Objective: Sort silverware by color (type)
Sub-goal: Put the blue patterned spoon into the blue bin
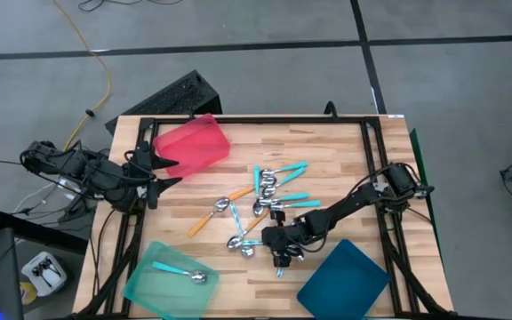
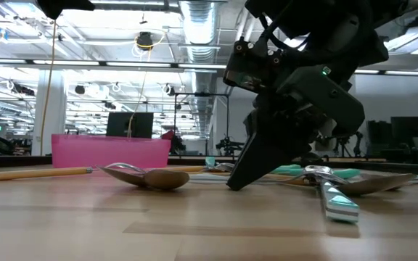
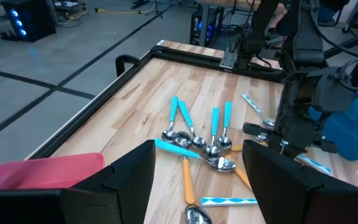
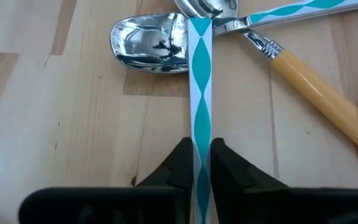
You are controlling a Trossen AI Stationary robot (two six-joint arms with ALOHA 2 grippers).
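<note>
The right gripper (image 4: 200, 165) pinches the patterned spoon (image 4: 199, 81) by its handle, low on the desk (image 4: 67, 143) — lift straight, clear of the orange spoon (image 4: 316, 87). The left gripper's (image 1: 154, 169) fingers are wide.

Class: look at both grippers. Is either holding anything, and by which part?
The right gripper pinches the patterned spoon by its handle, toward the bowl. The left gripper, by the red tray, holds nothing.
</note>
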